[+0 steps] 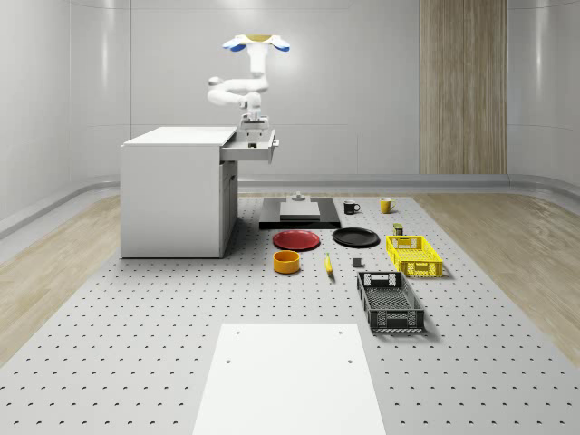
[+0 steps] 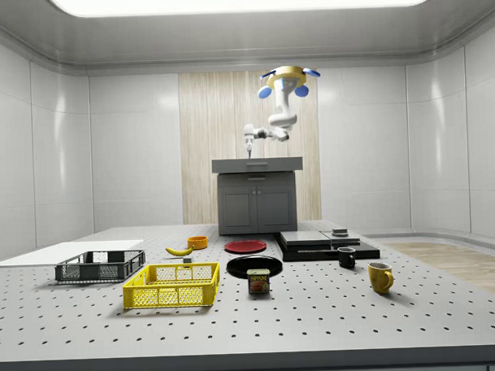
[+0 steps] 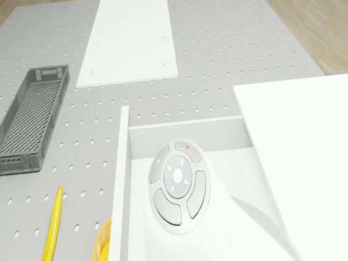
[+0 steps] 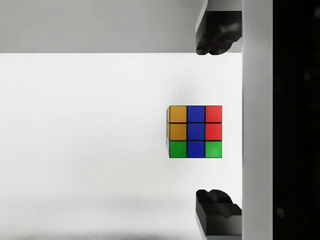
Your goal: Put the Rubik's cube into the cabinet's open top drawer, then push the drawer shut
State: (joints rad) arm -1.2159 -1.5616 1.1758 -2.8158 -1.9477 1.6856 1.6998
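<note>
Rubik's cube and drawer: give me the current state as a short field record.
cube: multicoloured Rubik's cube lies on the white floor of the drawer, free of the fingers
drawer: white cabinet's top drawer is pulled open
gripper: two-finger gripper is above the cube, fingers spread wide on either side of it
drone: quadrotor drone hovers above the open drawer, arm reaching down
task stage: cube is in; drawer not yet pushed shut

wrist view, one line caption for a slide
Open gripper above the Rubik's cube lying on the white floor of the open drawer.
</note>
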